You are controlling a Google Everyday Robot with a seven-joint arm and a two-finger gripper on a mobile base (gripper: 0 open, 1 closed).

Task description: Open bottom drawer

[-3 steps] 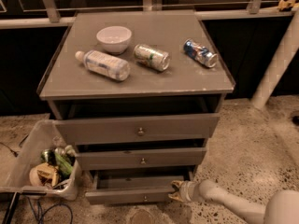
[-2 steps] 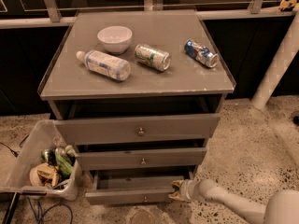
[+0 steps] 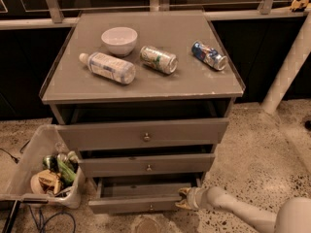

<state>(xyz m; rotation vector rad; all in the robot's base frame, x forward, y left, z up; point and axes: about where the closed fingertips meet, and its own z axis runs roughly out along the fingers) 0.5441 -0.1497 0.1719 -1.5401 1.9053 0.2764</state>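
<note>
The grey cabinet (image 3: 141, 89) has three drawers. The bottom drawer (image 3: 133, 204) is the lowest one, with a slim grey front and a small brass knob (image 3: 151, 208). It stands pulled out, and its plain grey inside (image 3: 141, 188) shows. My gripper (image 3: 183, 199) is at the right end of this drawer's front, at the top corner, coming in from the lower right on a white arm (image 3: 243, 212).
The middle drawer (image 3: 146, 165) and top drawer (image 3: 141, 134) stand slightly out. A white bowl (image 3: 119, 39), a plastic bottle (image 3: 108, 67) and two cans (image 3: 159, 58) (image 3: 209, 55) lie on the cabinet top. A white bin of trash (image 3: 46, 176) stands at the left. A white post (image 3: 289, 57) rises at the right.
</note>
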